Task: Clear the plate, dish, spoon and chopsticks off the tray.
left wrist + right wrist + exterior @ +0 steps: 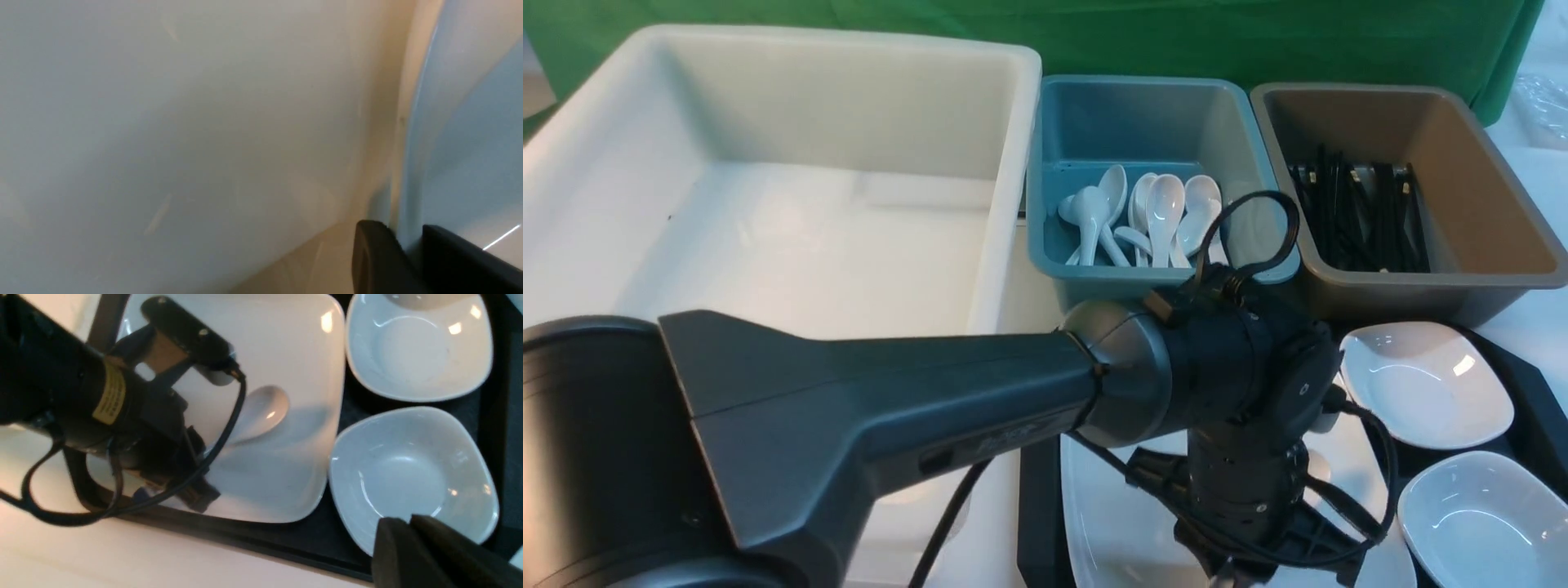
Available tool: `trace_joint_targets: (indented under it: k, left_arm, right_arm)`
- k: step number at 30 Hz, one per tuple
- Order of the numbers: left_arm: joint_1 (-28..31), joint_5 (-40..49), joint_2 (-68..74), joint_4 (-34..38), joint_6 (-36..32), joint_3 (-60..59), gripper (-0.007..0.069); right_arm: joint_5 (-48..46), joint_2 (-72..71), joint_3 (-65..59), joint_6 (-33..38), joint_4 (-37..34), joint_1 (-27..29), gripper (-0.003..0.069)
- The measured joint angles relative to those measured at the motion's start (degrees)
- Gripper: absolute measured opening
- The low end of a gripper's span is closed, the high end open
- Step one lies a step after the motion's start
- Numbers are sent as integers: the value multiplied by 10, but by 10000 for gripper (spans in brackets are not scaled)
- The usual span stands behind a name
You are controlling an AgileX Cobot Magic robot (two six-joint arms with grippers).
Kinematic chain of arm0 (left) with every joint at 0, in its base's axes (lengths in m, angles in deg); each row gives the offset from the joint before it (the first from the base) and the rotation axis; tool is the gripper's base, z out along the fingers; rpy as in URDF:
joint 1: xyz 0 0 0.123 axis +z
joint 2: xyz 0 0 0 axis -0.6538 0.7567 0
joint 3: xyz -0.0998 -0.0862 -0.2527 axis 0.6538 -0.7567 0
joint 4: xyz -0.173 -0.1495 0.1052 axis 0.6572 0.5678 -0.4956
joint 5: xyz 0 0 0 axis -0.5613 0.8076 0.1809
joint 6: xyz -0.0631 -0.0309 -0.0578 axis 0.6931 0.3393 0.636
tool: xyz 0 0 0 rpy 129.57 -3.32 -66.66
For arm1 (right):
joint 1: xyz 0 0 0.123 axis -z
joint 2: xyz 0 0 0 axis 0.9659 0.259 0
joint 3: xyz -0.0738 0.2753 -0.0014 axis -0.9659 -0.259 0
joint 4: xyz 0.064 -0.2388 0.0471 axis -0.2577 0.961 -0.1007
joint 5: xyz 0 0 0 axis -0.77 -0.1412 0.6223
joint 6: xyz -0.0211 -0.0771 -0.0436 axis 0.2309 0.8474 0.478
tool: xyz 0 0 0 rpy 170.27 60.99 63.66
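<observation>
The white plate (286, 477) lies on the black tray (327, 539) with the white spoon (261, 412) resting on it. My left gripper (402, 228) reaches down over the plate, its two fingers shut on the handle of the spoon. Two small white dishes (416, 351) (408, 473) sit on the tray beside the plate. My right gripper (404, 520) hovers over the nearer dish, shut and holding nothing. No chopsticks show on the tray.
The left arm (890, 408) crosses the front view over the plate (1119, 523). A deep white tub (768, 204) stands at the left. Behind the tray are a blue bin (1143, 122) of white spoons and a brown bin (1462, 147) of black chopsticks.
</observation>
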Motion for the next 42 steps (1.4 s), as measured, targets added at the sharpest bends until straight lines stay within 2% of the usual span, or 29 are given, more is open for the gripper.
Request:
trace_joint_targets:
  k: [2, 4, 11, 15, 22, 29, 32, 34, 35, 36, 38, 39, 40, 42]
  left_arm:
    - [4, 11, -8, -14, -1, 13, 99]
    - [13, 37, -26, -38, -4, 48, 99]
    - [66, 53, -47, -61, -33, 159, 99]
    - [120, 8, -42, -58, -75, 223, 99]
    - [204, -155, -4, -57, -95, 261, 99]
    - [243, -202, 46, -57, -97, 261, 104]
    - [250, -205, 67, -57, -97, 261, 143]
    - [250, -209, 76, -57, -97, 261, 202]
    - [250, -209, 77, -57, -97, 261, 202]
    - [250, -210, 80, -58, -97, 261, 277]
    - [250, -206, 80, -58, -99, 261, 347]
    - [250, -205, 80, -58, -100, 261, 353]
    - [250, -185, 74, -58, -102, 261, 398]
    - [250, -155, 64, -57, -103, 261, 413]
  right_arm:
    - [0, 0, 0, 23, -26, 0, 71]
    - [-8, 0, 0, 85, -92, 0, 71]
    - [-20, 0, 0, 156, -178, 0, 71]
    - [13, 0, 0, 189, -194, 0, 71]
    - [151, 0, 0, 265, -242, 0, 71]
    - [203, 16, 0, 282, -272, 0, 76]
    - [197, 29, 0, 284, -274, 0, 80]
    - [191, 33, 0, 284, -274, 0, 80]
    - [190, 34, 0, 284, -274, 0, 80]
    - [187, 35, 0, 284, -274, 0, 80]
    - [185, 35, 0, 284, -274, 0, 80]
    - [185, 35, 0, 284, -274, 0, 80]
    - [183, 35, 0, 284, -274, 0, 80]
    - [182, 35, 0, 284, -274, 0, 80]
